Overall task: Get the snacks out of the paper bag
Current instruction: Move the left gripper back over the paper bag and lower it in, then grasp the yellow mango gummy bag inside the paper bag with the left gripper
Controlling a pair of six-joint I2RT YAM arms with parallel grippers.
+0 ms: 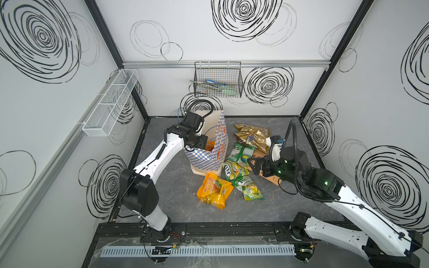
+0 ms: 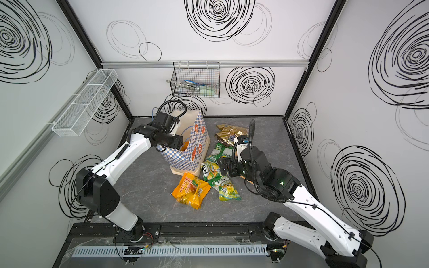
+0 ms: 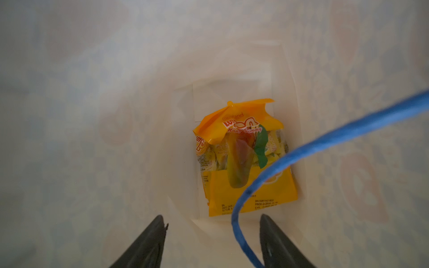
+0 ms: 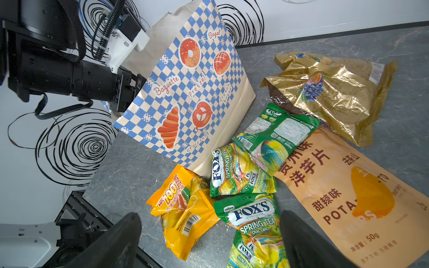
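One yellow-orange mango gummy packet (image 3: pixel 222 192) lies flat on the floor of the paper bag (image 3: pixel 116 116), seen from the left wrist camera looking straight down inside. The left gripper (image 3: pixel 211 217) hangs above it within the bag, its jaws parted and holding nothing, with the arm's blue cable looping across between camera and packet. In both top views the bag (image 1: pixel 209 157) (image 2: pixel 185 160) stands upright, slightly tilted, on the grey table (image 1: pixel 176 185), the left arm reaching into its open mouth. The other snacks lie outside, spread on the table just right of the bag: a gold foil pack (image 4: pixel 332 97) farthest back, green Fox's packs (image 4: pixel 236 171) in the middle, a yellow-orange "100" pack (image 4: pixel 181 208) at the bag's front corner, and an orange-tan potato chip pouch (image 4: pixel 348 185) with Chinese characters. The right gripper (image 4: pixel 211 214) hovers over this pile, jaws spread wide and empty.
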